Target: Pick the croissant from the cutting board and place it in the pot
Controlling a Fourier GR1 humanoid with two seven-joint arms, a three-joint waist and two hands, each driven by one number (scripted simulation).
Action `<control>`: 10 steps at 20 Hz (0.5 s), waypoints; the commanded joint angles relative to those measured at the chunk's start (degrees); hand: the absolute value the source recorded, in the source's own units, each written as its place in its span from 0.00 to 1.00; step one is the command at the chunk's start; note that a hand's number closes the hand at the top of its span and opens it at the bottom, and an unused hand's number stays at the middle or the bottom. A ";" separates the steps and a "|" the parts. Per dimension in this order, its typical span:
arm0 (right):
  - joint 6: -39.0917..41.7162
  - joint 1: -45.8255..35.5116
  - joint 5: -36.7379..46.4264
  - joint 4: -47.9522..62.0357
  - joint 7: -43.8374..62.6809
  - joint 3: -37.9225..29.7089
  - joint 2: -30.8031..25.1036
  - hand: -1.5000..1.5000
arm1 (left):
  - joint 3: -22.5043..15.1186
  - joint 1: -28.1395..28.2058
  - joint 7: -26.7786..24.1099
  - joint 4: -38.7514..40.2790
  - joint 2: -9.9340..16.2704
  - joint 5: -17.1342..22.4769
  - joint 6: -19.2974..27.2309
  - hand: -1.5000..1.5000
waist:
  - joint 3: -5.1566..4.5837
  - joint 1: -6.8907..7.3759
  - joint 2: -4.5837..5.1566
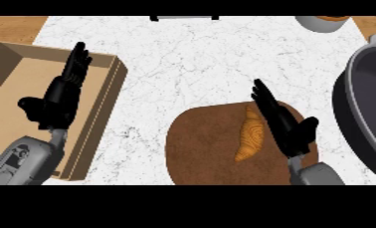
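A golden croissant (251,136) lies lengthwise on the round brown cutting board (203,147) at the lower middle. My right hand (288,127) hovers just right of the croissant, fingers straight and pointing up-left, open and holding nothing. The dark grey pot (357,103) shows only as a rim and wall at the right edge. My left hand (61,92) stays open with fingers up over the wooden box at the left.
A shallow wooden box (103,107) takes up the left side. A bowl (322,22) sits at the top right edge, and a dark-handled object (183,18) is cut off at the top middle. White marble counter (191,57) spreads between them.
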 commanded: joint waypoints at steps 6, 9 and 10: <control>26.25 -17.90 -12.24 -6.66 2.70 -10.47 -18.04 1.00 | 6.25 -3.61 1.72 -1.74 0.02 3.69 0.44 0.50 | -1.97 1.13 0.32; 15.35 -16.94 9.54 0.98 -2.96 -11.90 -28.65 0.00 | 5.77 -1.62 2.49 -2.97 -1.77 5.93 -0.75 0.50 | -1.96 1.01 0.64; 20.08 -17.36 9.76 2.88 -7.52 -11.48 -30.35 0.00 | 4.75 -2.02 1.90 -2.50 -3.11 4.70 0.16 0.50 | -1.87 0.99 0.89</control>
